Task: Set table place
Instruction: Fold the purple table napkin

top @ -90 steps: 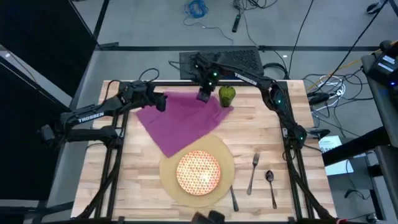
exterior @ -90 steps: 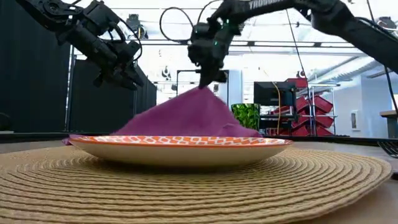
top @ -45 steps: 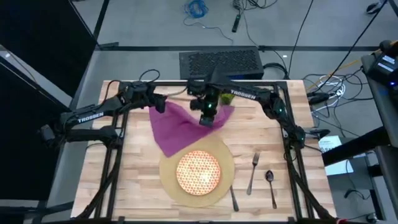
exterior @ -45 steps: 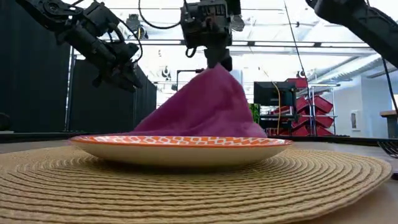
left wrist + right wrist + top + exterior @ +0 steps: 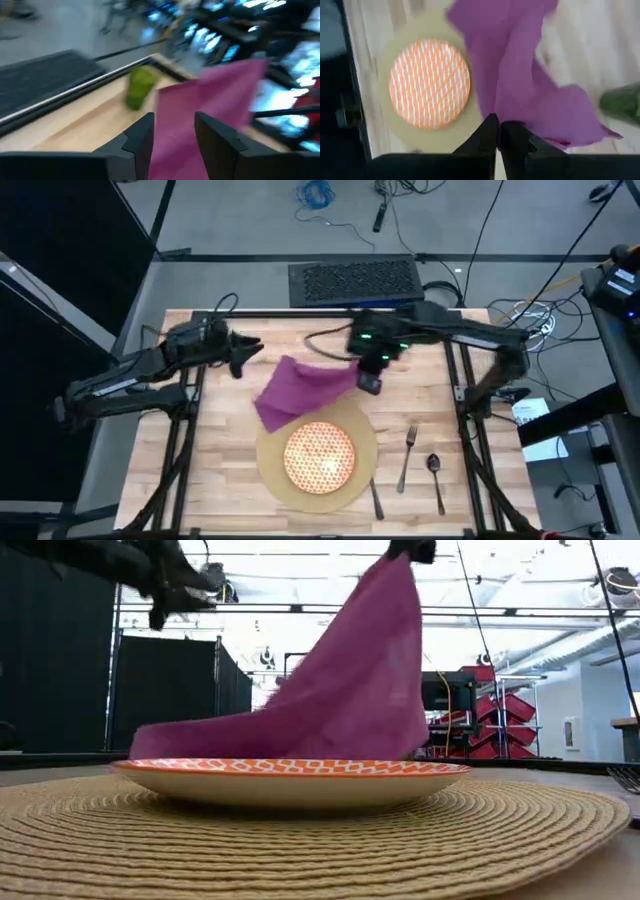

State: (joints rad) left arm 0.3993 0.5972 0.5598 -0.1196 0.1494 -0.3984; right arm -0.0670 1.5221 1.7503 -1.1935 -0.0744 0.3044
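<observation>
My right end effector point(image 5: 368, 383) sits above the desk point(image 5: 220, 465) just past 12 o'clock of the mat point(image 5: 366, 452), fingers pinched together on one corner of a magenta cloth napkin point(image 5: 297, 390). The right wrist view shows the two fingertips point(image 5: 490, 131) closed on the fabric, the rest draping down. In the low view the napkin point(image 5: 340, 690) rises to a peak at the top edge and its lower fold trails on the desk behind the plate point(image 5: 290, 780). The mat lies at the near centre of the desk, with the red-and-cream lattice plate point(image 5: 320, 456) centred on it. My left end effector point(image 5: 240, 352) hovers at about 10 o'clock of the mat, fingers point(image 5: 142, 137) parted, holding nothing, clear of the napkin. A green object point(image 5: 140, 87) stands near the far desk edge, at roughly 12 o'clock. A fork point(image 5: 408, 455), a spoon point(image 5: 436, 478) and a knife point(image 5: 375, 500) lie at 3 to 4 o'clock of the mat.
</observation>
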